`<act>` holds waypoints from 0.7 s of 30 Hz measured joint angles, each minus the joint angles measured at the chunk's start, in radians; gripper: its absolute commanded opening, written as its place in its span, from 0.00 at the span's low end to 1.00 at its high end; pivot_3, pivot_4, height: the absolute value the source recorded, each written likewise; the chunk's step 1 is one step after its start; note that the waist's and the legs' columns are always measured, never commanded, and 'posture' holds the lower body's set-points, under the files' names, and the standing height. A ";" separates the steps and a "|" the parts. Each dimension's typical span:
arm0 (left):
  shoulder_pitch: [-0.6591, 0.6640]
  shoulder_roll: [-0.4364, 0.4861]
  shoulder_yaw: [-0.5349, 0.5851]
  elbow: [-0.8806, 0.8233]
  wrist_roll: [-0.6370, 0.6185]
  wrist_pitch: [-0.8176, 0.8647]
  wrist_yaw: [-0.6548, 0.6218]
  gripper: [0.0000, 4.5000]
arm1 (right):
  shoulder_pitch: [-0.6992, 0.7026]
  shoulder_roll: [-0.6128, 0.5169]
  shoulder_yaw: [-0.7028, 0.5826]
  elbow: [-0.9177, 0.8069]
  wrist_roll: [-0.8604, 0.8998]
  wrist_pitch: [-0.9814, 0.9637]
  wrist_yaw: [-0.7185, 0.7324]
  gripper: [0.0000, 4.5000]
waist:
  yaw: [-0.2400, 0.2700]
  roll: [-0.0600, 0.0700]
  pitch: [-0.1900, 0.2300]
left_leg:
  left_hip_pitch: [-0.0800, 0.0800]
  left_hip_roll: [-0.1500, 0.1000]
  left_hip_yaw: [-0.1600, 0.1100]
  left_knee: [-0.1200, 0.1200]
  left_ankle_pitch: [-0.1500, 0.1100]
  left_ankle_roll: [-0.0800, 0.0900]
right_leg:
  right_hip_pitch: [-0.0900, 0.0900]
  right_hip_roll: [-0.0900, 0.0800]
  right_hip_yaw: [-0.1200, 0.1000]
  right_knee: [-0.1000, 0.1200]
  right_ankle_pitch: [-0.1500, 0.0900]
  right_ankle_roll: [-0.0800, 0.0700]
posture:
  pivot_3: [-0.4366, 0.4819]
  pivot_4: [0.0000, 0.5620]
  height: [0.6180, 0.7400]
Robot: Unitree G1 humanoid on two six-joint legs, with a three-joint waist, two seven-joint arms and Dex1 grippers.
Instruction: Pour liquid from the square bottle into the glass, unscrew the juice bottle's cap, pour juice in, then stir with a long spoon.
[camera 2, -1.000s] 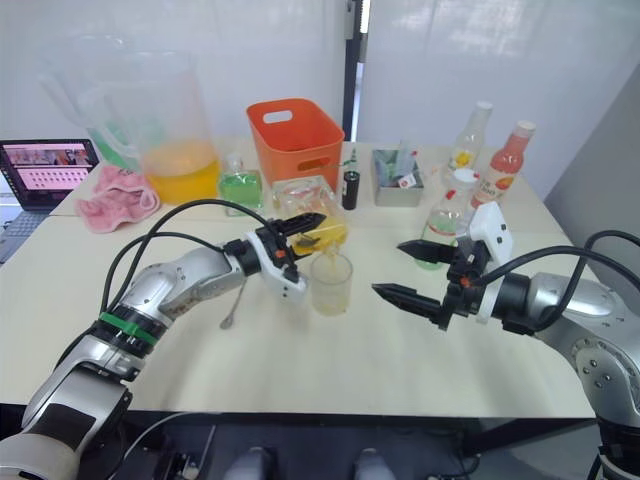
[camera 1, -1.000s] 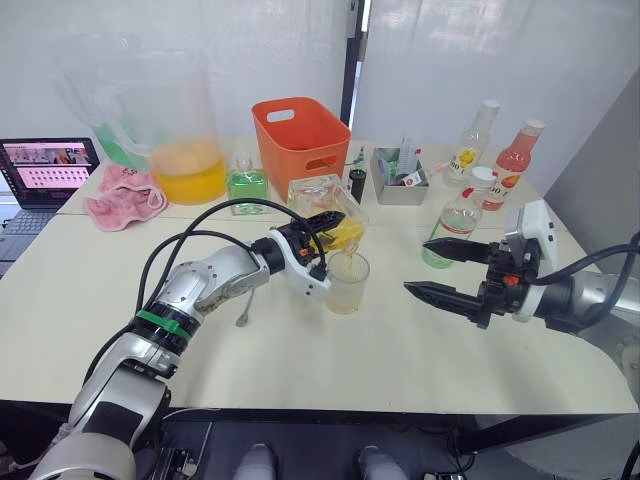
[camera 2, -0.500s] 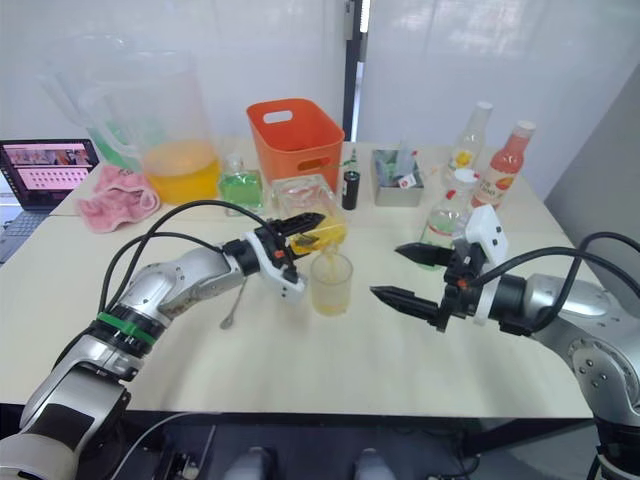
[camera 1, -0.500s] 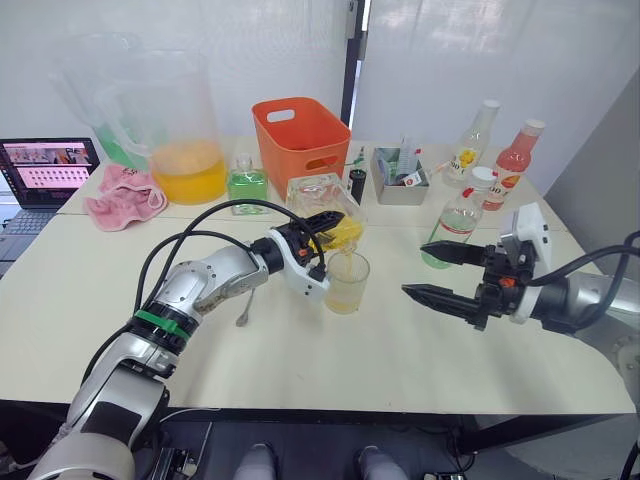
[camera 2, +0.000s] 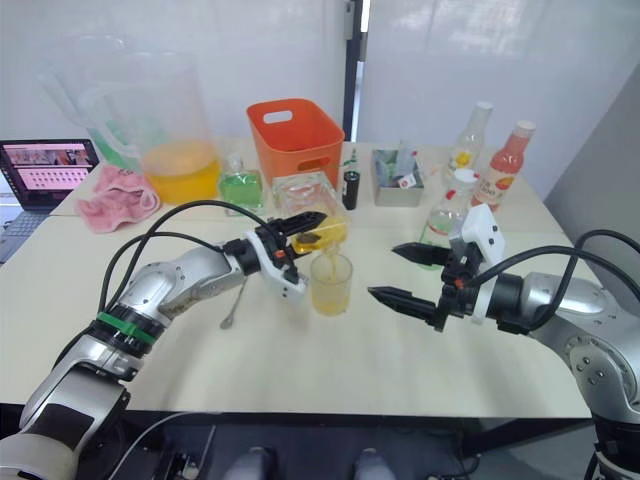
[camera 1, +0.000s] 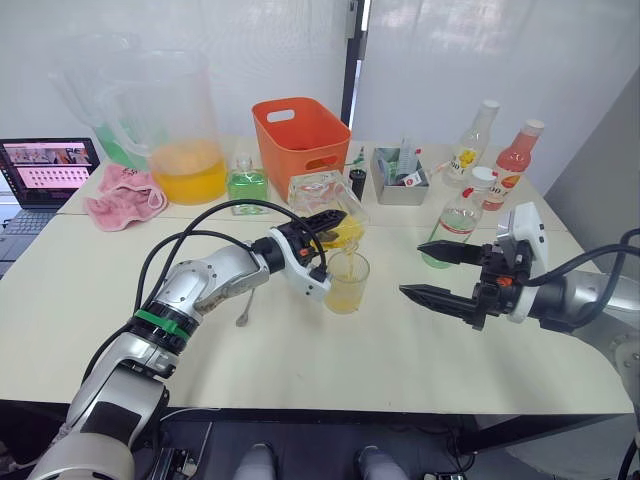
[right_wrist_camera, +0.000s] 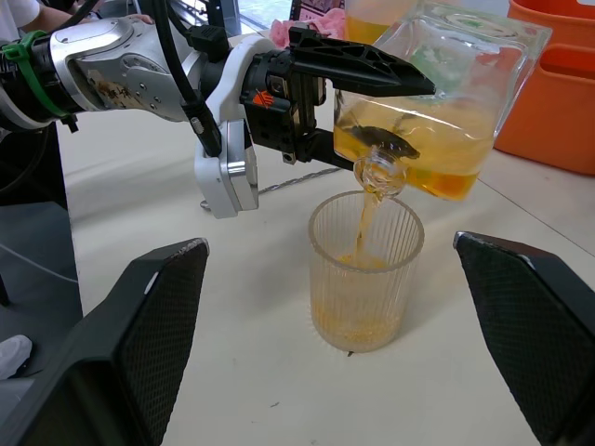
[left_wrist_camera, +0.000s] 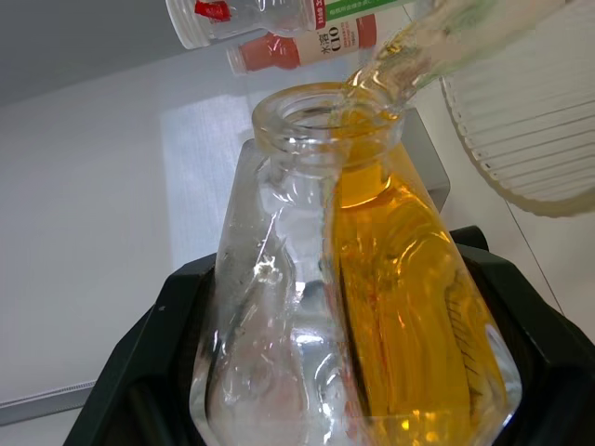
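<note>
Left eye view: the left claw point(camera 1: 322, 232) is clenched on the square bottle point(camera 1: 326, 205), tipped neck-down at about 11 o'clock from the glass point(camera 1: 347, 281), which stands near the middle of the surface point(camera 1: 300, 370). A thin stream of the liquid point(camera 1: 349, 258) runs from the neck into the glass. The long spoon point(camera 1: 245, 303) lies flat at 9 o'clock of the glass, partly under the left arm. The right claw point(camera 1: 432, 271) hovers at 3 o'clock of the glass, well apart from it, its fingers spread wide and grasping nothing. The juice bottle point(camera 1: 458, 224), cap point(camera 1: 483, 176) on, stands just behind it at 2 o'clock of the glass. An orange basket point(camera 1: 299, 133) and a big pitcher point(camera 1: 170, 120) stand at the far edge.

Left wrist view: the square bottle point(left_wrist_camera: 358, 307) sits between the black fingers point(left_wrist_camera: 163, 372), its liquid point(left_wrist_camera: 409, 325) pooled to one side and spilling past the neck toward the ribbed glass point(left_wrist_camera: 521, 121).

Right wrist view: the open fingers point(right_wrist_camera: 139, 325) frame the glass point(right_wrist_camera: 364, 269), which holds a shallow yellow layer, with the bottle's neck just over its rim.
</note>
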 measured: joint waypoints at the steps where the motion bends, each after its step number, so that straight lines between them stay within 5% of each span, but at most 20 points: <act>1: 0.000 0.000 0.000 0.000 0.001 0.000 0.000 0.62 | -0.002 0.000 0.001 0.000 0.000 0.000 0.000 0.99 | 0.000 0.000 0.000 | 0.000 0.000 0.000 0.000 0.000 0.000 | 0.000 0.000 0.000 0.000 0.000 0.000 | 0.48 0.27 1.00; 9: 0.000 -0.004 0.000 -0.002 -0.013 0.003 -0.007 0.62 | -0.005 0.000 0.003 0.005 -0.001 0.000 0.002 0.99 | 0.000 0.000 0.000 | 0.000 0.000 0.000 0.000 0.000 0.000 | 0.000 0.000 0.000 0.000 0.000 0.000 | 0.48 0.27 1.00; 21: 0.041 -0.051 0.051 -0.023 -0.291 0.113 -0.176 0.62 | -0.025 0.000 0.020 0.029 -0.020 0.000 0.017 0.99 | -0.003 0.000 0.000 | 0.001 0.000 0.000 0.001 0.000 0.000 | 0.000 0.000 0.000 0.001 0.000 0.000 | 0.48 0.27 1.00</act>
